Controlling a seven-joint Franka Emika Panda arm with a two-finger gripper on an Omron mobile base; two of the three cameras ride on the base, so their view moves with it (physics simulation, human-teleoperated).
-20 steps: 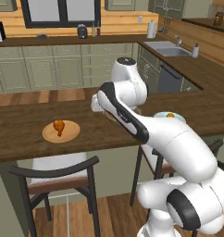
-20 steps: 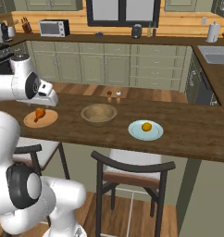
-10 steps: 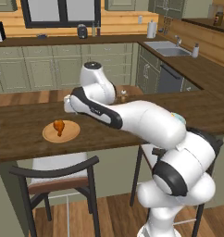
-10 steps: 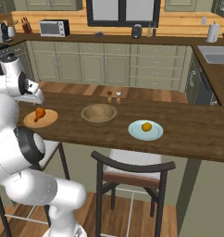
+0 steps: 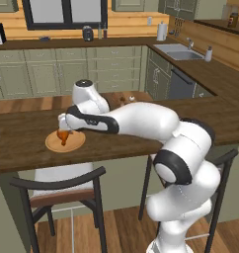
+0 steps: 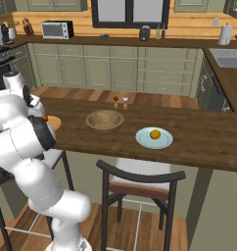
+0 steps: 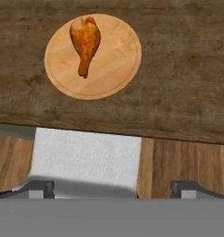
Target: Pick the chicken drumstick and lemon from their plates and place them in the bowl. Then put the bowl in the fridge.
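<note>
Wooden counter [image 6: 199, 142] holds 2 plates [image 6: 154, 139], 1 bowl [image 6: 105, 121], 1 drumstick [image 7: 85, 40], 1 lemon [image 6: 154, 134].

Even, soft rendered light is filling all three views, casting no hard shadows. The glossy orange-brown chicken drumstick [image 7: 85, 42] is catching faint highlights. Textures are looking slightly soft and pixelated, especially across the hand view's lower half.
</note>
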